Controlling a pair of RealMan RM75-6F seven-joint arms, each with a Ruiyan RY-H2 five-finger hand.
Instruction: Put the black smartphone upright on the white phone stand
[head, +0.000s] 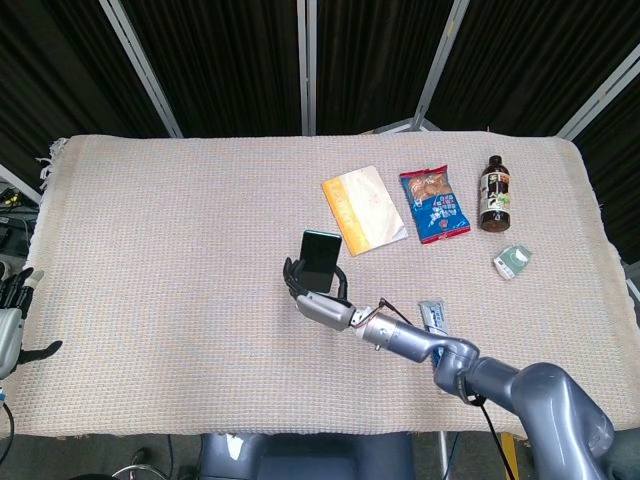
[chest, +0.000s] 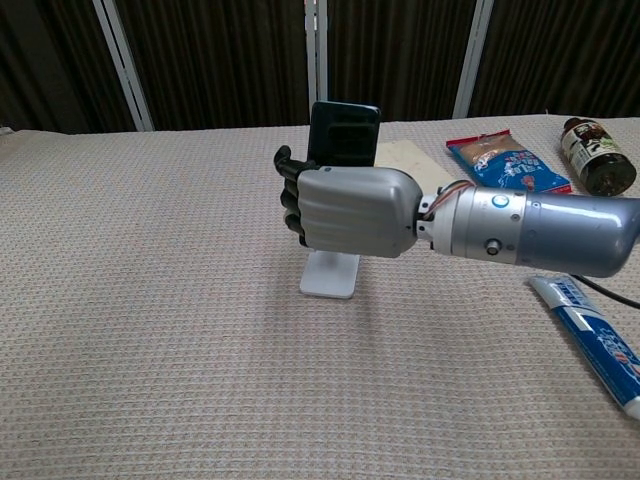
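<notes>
The black smartphone (head: 321, 256) (chest: 343, 133) stands upright in my right hand (head: 318, 295) (chest: 350, 210), which grips its lower part. Directly below the hand, the white phone stand (chest: 331, 275) shows only its base plate on the cloth; its upper part is hidden behind the hand, so I cannot tell whether the phone touches it. In the head view the stand is hidden. My left hand (head: 12, 320) hangs off the table's left edge, fingers apart and holding nothing.
A toothpaste tube (chest: 595, 343) (head: 432, 318) lies beneath my forearm. Further back lie an orange-white booklet (head: 364, 209), a blue snack bag (head: 434, 204) (chest: 507, 163), a dark bottle (head: 494, 194) (chest: 598, 158) and a small green-white packet (head: 514, 261).
</notes>
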